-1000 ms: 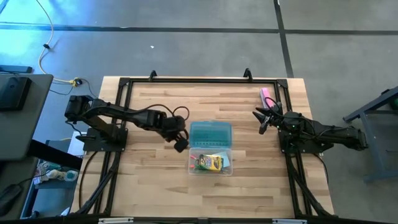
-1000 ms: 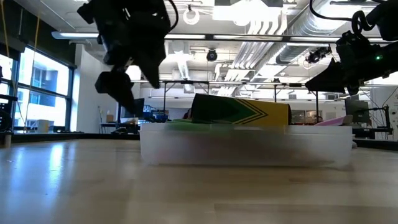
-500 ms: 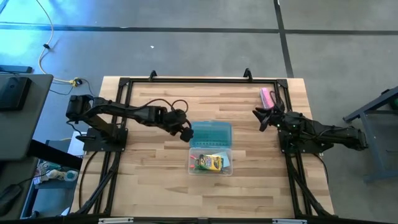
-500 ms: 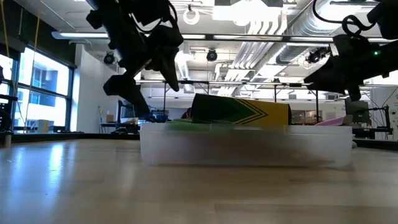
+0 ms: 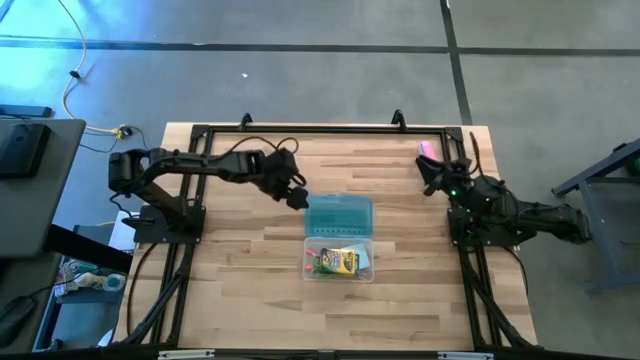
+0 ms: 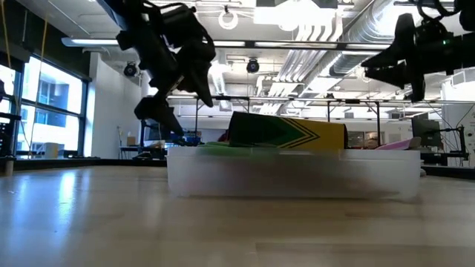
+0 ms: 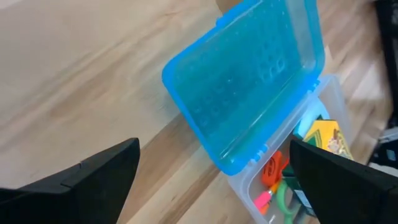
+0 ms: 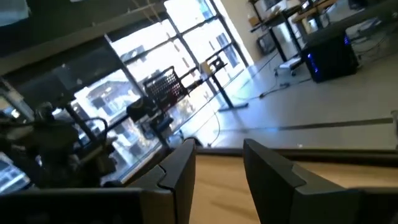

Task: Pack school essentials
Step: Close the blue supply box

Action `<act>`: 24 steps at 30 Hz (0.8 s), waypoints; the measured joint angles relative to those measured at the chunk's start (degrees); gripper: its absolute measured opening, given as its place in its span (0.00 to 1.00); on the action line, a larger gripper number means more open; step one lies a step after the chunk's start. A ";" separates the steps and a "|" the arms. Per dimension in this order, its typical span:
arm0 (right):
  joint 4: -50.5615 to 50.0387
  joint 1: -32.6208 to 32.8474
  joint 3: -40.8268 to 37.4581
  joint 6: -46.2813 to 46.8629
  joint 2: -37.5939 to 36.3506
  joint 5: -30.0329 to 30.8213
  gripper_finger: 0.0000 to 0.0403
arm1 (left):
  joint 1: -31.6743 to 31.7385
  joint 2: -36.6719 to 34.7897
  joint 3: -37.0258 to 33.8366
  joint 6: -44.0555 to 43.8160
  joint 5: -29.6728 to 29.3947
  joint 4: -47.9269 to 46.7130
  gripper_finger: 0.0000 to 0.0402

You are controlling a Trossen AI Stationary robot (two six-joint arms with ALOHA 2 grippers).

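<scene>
A clear plastic case lies mid-table with its teal lid flipped open toward the far edge. Inside lie the yellow-green crayon box, a light-blue pad, an orange pen and green scissor handles. The red eraser does not show. My left gripper hovers open at the lid's left side, above the table, with the lid ahead of its fingers. My right gripper is raised, open, near the far right corner.
A pink oblong block lies on the table at the far right corner, partly under my right gripper. A black frame rail runs around the table. Bare wood lies to the left, right and near side of the case.
My left gripper has moved from beside the case's left side toward the far edge and a little right, ending at the lid's left side. My right gripper has risen and drawn toward the far edge, over the pink block. The case and its contents have stayed put.
</scene>
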 joint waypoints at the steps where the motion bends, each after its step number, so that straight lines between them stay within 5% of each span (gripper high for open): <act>1: 0.10 -0.50 0.61 -0.12 0.24 0.01 0.31 | 0.81 0.00 0.00 0.50 1.09 0.00 0.99; 8: -3.01 -4.72 8.34 -0.41 5.97 -2.83 0.31 | 4.73 0.00 0.00 5.29 4.19 0.04 0.84; 17: -19.25 -11.22 21.92 -0.24 21.61 -17.16 0.31 | 7.47 0.00 0.00 10.89 4.05 0.09 0.61; 24: -31.89 -16.02 28.38 -0.05 34.08 -31.22 0.31 | 7.53 -0.02 0.02 12.02 3.01 -0.10 0.55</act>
